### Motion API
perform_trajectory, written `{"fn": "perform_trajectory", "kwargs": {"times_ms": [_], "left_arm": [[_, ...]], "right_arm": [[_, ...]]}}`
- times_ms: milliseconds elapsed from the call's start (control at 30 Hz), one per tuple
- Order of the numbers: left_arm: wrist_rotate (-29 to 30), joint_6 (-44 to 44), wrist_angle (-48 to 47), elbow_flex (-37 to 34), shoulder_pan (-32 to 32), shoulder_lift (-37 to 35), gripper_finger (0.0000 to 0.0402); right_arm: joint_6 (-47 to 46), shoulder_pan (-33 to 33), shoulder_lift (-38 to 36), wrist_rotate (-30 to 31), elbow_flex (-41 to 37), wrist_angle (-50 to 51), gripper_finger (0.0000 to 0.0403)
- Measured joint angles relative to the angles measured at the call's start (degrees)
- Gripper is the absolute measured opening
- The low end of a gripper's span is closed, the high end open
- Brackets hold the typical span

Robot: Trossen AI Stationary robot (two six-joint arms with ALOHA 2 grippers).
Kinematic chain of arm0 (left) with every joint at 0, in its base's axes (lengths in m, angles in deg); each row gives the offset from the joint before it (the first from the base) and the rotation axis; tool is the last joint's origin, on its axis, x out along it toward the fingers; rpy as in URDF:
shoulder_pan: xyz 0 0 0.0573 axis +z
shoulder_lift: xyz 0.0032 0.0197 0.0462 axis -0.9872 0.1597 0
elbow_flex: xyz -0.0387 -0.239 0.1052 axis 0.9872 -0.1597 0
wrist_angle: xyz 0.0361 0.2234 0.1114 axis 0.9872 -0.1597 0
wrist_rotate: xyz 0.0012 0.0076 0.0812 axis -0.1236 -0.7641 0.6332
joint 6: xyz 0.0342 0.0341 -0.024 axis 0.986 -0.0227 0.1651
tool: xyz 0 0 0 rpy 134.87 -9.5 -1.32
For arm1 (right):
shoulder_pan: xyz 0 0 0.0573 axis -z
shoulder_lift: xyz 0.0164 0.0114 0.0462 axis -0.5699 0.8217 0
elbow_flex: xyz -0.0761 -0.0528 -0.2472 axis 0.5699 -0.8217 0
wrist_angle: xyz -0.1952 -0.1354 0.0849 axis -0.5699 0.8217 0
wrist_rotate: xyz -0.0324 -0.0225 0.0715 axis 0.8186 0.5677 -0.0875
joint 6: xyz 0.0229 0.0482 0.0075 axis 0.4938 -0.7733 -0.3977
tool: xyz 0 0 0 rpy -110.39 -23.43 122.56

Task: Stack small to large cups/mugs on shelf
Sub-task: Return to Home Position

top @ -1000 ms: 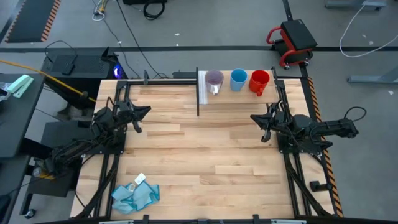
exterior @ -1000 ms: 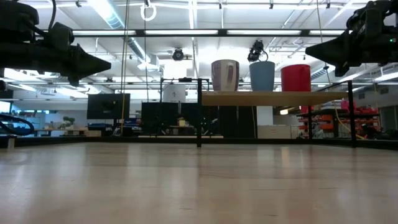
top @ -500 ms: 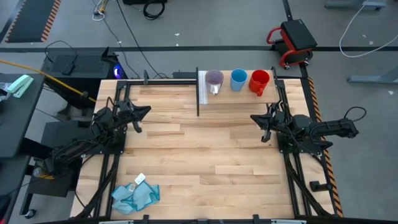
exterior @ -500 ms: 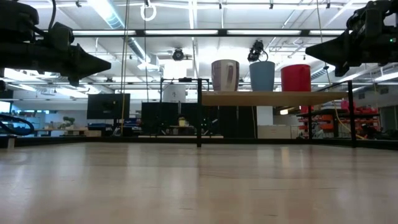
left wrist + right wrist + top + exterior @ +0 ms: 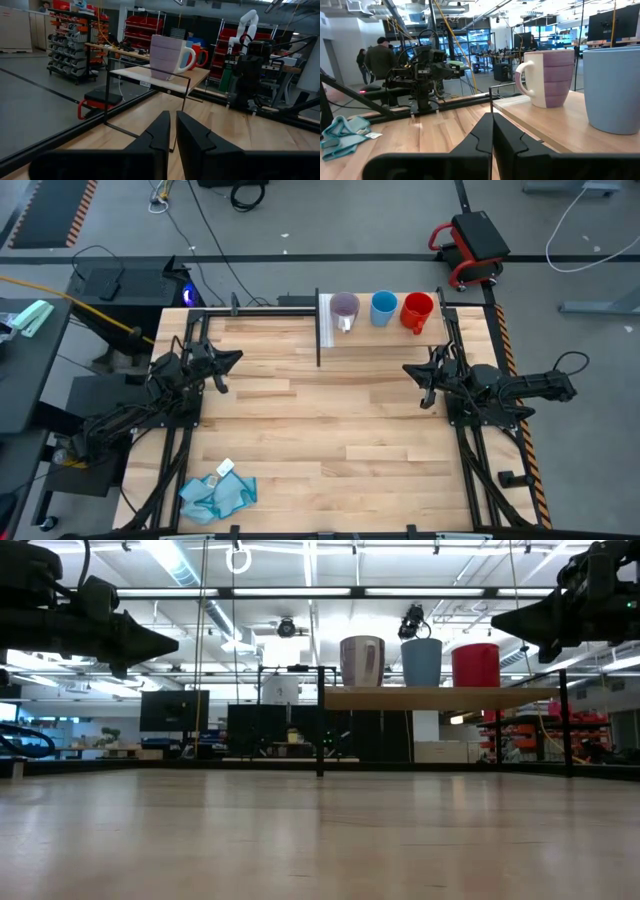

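Note:
Three cups stand upright in a row on the shelf [image 5: 385, 332] at the table's far right: a purple mug [image 5: 345, 306] with a white handle, a blue cup [image 5: 383, 307] and a red mug [image 5: 417, 310]. The low view shows them side by side on the raised board [image 5: 440, 697]: purple [image 5: 362, 661], blue [image 5: 421, 662], red [image 5: 475, 665]. My left gripper [image 5: 236, 358] hovers shut over the table's left side. My right gripper [image 5: 408, 370] hovers shut on the right, near the shelf's front. Each is apart from the cups.
A crumpled light-blue cloth [image 5: 218, 492] with a white tag lies at the table's near left corner. Black posts [image 5: 320, 720] carry the shelf. Bare wood lies between the arms. People [image 5: 382, 57] stand in the room beyond the table's left side.

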Motion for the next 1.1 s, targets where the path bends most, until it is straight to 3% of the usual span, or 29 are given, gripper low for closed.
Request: {"fn": "perform_trajectory", "kwargs": {"times_ms": [1100], "left_arm": [[0.0, 0.0, 0.0, 0.0, 0.0, 0.0, 0.0030]], "right_arm": [[0.0, 0.0, 0.0, 0.0, 0.0, 0.0, 0.0011]]}}
